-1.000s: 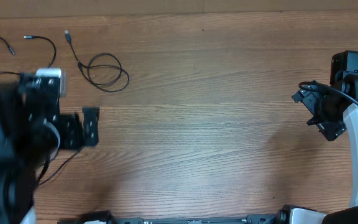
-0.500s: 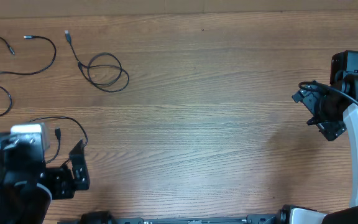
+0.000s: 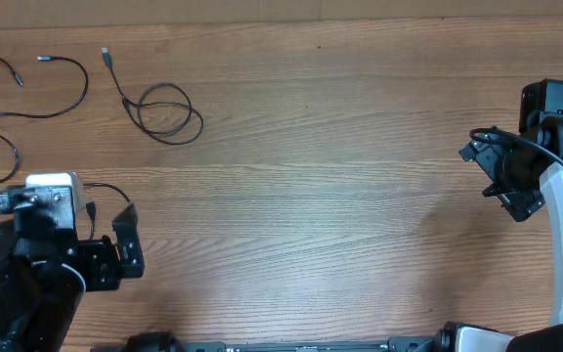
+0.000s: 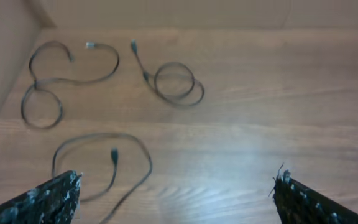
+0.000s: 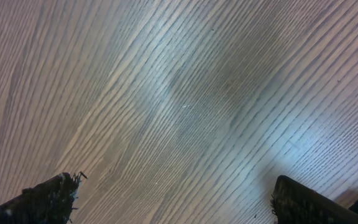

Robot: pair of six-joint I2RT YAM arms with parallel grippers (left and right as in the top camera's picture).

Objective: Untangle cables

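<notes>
Overhead: coiled cable (image 3: 126,99), tail toward upper left.

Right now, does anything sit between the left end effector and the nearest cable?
Nothing visible does. In the left wrist view only bare table lies between the left end effector, jaws wide open, and the nearest cable, which lies loose just ahead, toward its left side.

Our left claw (image 3: 127,246) is spread wide and grips nothing; in the wrist view its fingertips (image 4: 58,194) stand far apart at either side. The wrist and arm bulk just behind it. Our right claw (image 3: 498,181) is likewise parted wide and empty, with its arm folded up behind it.
</notes>
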